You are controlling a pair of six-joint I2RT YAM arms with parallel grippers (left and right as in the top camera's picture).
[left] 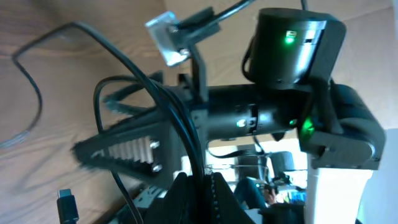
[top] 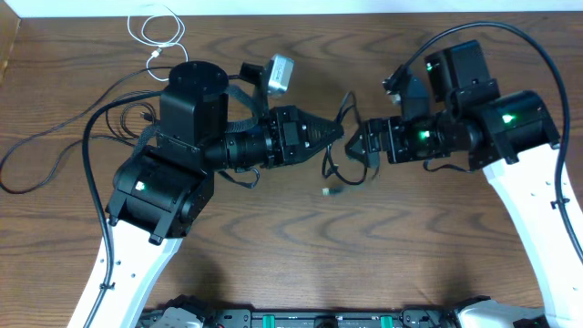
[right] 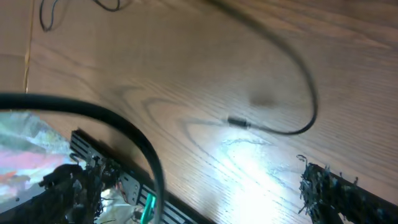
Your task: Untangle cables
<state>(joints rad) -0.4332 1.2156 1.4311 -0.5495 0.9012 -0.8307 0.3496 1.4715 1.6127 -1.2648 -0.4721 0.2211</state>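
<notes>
The left gripper [top: 337, 135] pinches a black cable [top: 332, 166] above mid-table [top: 410, 255]. The right gripper [top: 355, 139] faces it, fingers spread. A longer black cable [top: 55, 135] trails left, a white cable [top: 155, 29] coils far back, and a plug [top: 332, 191] sits just before the grippers.

The overhead view looks straight down on the whole bench [top: 301, 255]. My left wrist view faces my right arm [left: 280, 118] closely; my right one, the bench.

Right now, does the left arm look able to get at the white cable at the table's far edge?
Probably not directly: the left gripper points at mid-table, seemingly closed on a black cable, and the white cable lies behind its own elbow.
</notes>
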